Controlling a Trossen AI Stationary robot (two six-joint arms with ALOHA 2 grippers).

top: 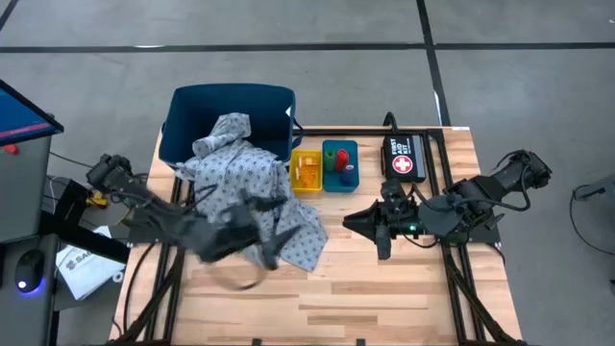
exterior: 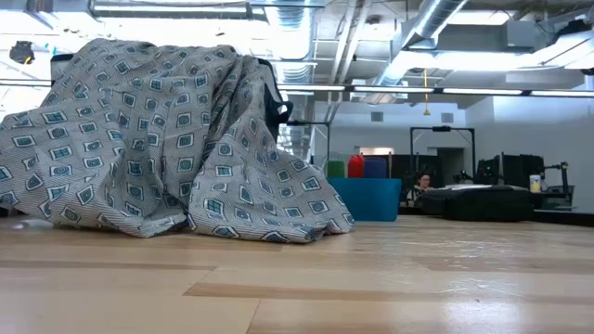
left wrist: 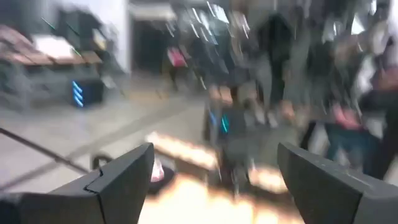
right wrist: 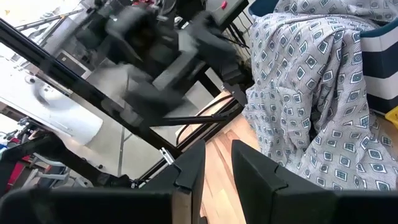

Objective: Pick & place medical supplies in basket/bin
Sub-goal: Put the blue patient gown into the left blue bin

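Grey-blue gown cloth (top: 252, 192) hangs half out of the navy basket (top: 229, 106), and your left gripper (top: 258, 229), jaws apart beside it, may drag it off.

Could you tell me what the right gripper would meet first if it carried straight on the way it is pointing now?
Most likely the left arm: the right gripper points across bare table toward it, though depth is hard to judge.

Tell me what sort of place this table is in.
Probably an industrial lab or workshop: exposed ceiling ducts, a bare concrete floor, and a person at a workstation behind the wooden table.
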